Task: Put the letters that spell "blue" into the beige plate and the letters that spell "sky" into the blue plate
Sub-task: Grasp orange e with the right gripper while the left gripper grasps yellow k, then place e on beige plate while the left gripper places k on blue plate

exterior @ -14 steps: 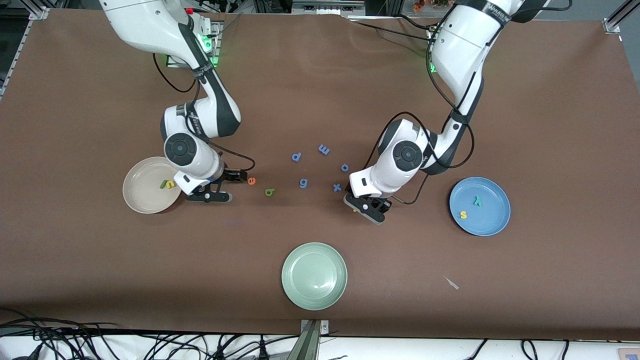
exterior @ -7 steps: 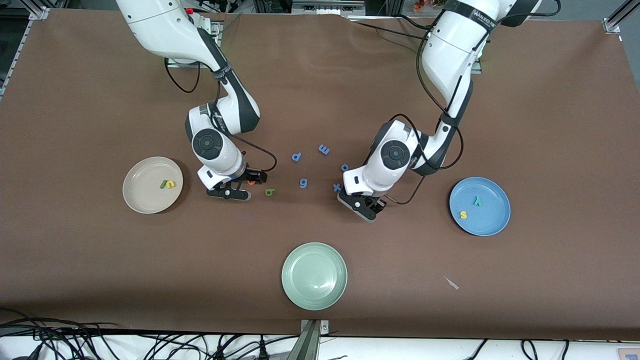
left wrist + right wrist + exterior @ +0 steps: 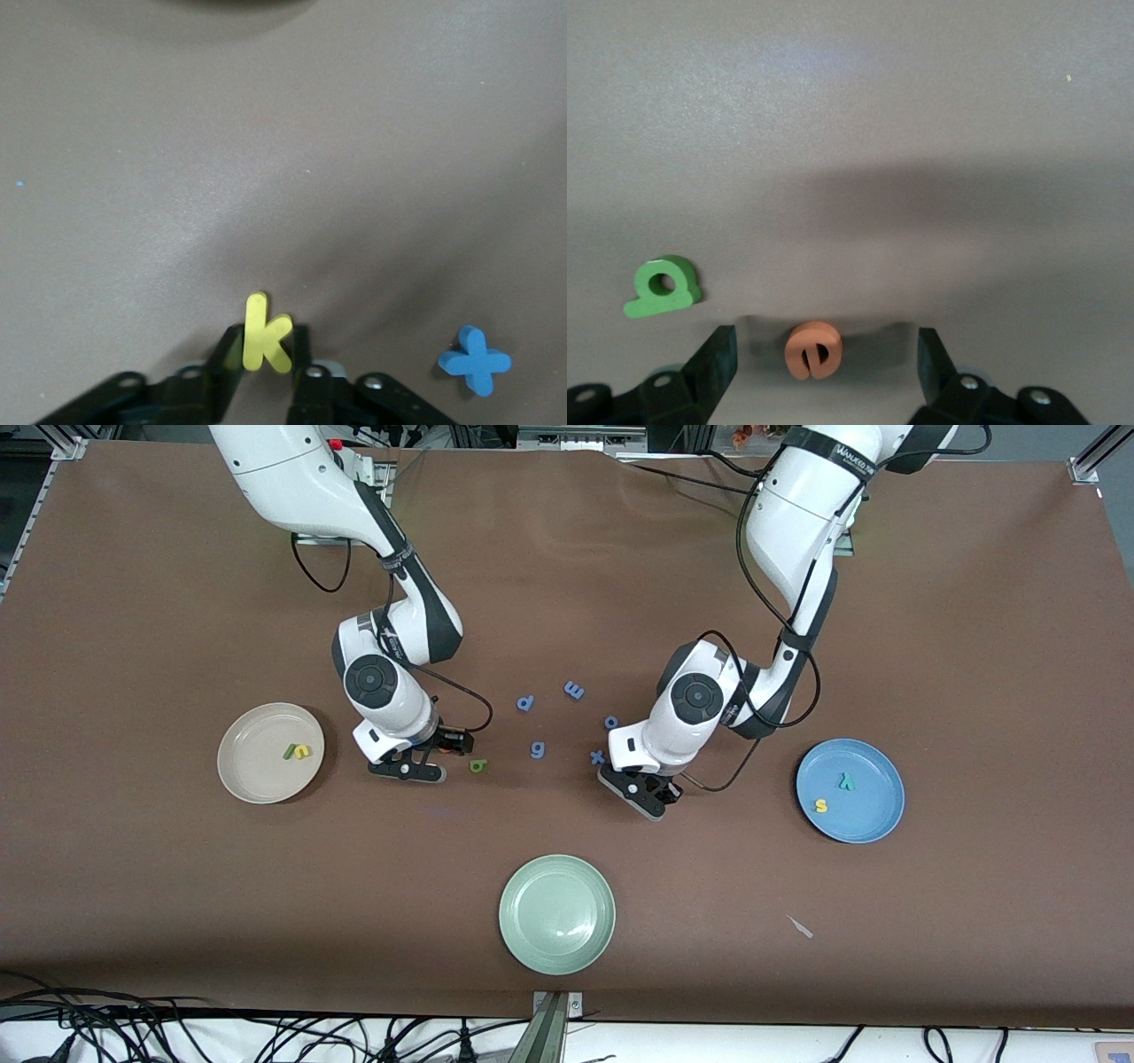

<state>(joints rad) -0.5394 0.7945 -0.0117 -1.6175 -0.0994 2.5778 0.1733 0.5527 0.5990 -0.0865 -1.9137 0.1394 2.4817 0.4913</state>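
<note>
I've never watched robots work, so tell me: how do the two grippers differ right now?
The left gripper is shut on a yellow k, while the right gripper stands open. The right one's fingers straddle an orange e without touching it; the left one's fingers press the k. Both are black, two-fingered and low at the brown table.
</note>
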